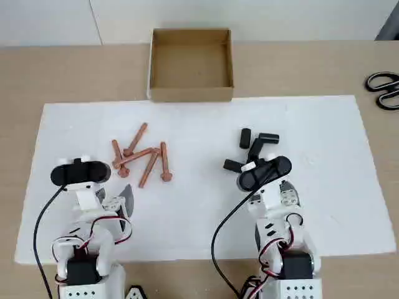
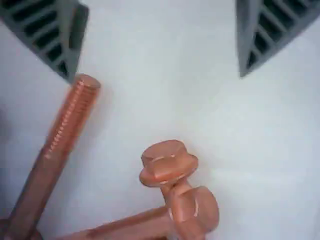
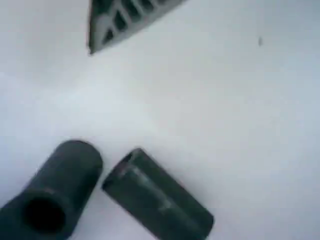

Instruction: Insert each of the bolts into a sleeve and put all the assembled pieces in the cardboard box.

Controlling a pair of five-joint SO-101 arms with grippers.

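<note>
5 bolts [image 1: 163,159] near splayed left gripper [image 2: 155,70]

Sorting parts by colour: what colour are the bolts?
The bolts are copper-orange; left wrist view.

You are working at a small robotics bench, a lab or hobby workshop by the look of it. A pale wooden tabletop [image 1: 312,68] carries a white sheet [image 1: 206,212], a cardboard box [image 1: 191,93] and scissors [image 1: 383,89] at its edge.

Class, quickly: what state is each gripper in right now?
Left gripper: open, holding nothing, above the bolts.
Right gripper: open, holding nothing; it is over the sleeves.
</note>
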